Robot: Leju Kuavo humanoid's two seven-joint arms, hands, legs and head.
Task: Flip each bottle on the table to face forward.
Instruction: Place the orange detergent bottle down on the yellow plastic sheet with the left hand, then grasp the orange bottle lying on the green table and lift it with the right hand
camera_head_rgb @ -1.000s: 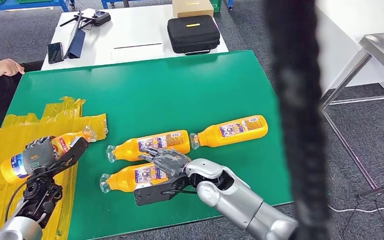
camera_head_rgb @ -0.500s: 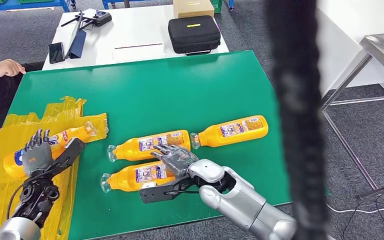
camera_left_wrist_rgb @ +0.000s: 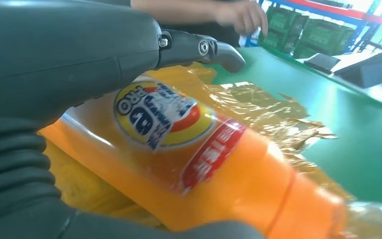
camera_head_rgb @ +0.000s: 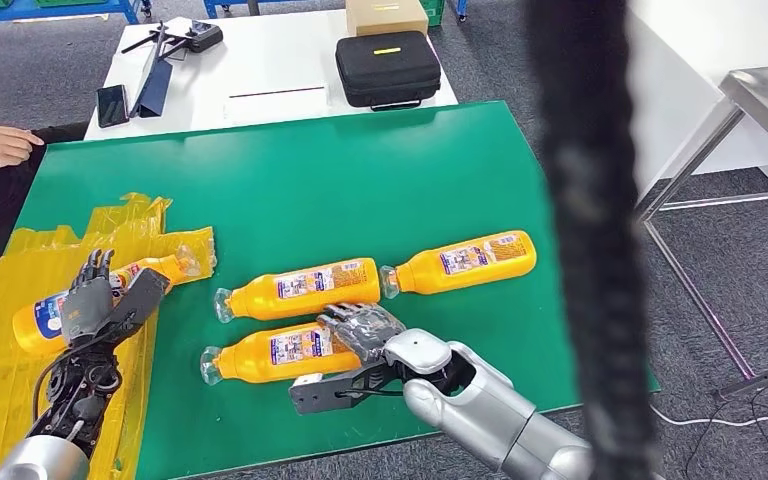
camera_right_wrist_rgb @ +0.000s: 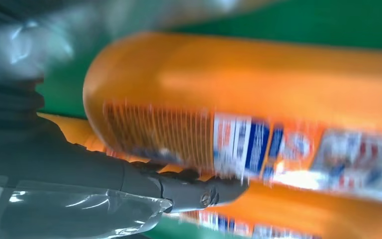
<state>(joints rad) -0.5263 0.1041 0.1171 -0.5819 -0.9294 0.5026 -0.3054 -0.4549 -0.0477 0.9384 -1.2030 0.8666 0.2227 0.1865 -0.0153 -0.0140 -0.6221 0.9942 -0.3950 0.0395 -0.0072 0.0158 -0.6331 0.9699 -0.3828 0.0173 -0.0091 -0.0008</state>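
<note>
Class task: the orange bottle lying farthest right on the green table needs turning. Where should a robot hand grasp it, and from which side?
Grasp the far-right orange bottle across its wide labelled middle, coming from above. It lies on its side, neck toward the neighbouring bottle, so the round body probably offers the firmest hold.

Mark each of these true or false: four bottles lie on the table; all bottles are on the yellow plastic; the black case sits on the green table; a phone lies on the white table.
Four orange bottles lie on the green table: true. 
All bottles rest on the yellow plastic: false; just the left bottle does, by the left hand. 
The black case sits on the green table: false; it is on the white table. 
A phone lies on the white table: true.
</note>
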